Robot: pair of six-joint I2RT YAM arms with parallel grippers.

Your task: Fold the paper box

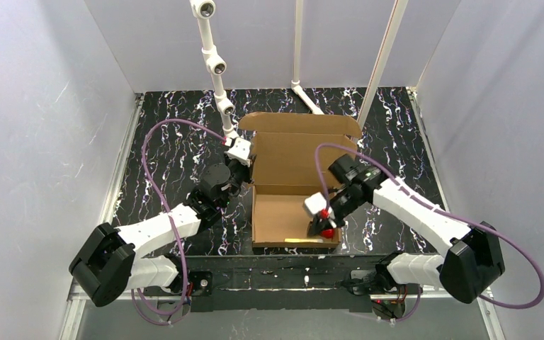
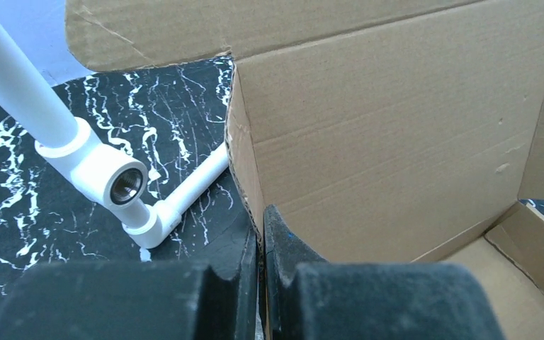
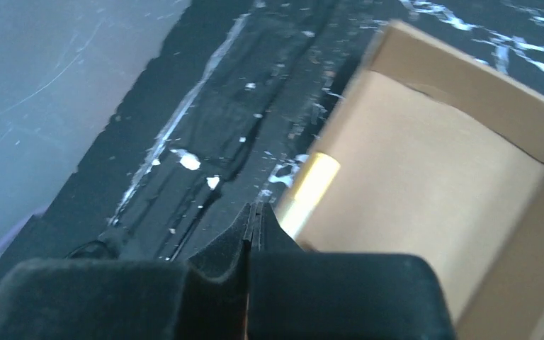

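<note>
The paper box is brown cardboard in the middle of the table. Its tray is near me and its lid stands up behind it. My left gripper is shut on the left edge of the box's upright panel. In the left wrist view that cardboard edge runs down between the closed fingers. My right gripper is at the tray's front right. It is shut and holds nothing.
A white jointed pipe stand rises just left of the lid and shows close in the left wrist view. Two more white posts stand at the back. Grey walls enclose the black marbled table.
</note>
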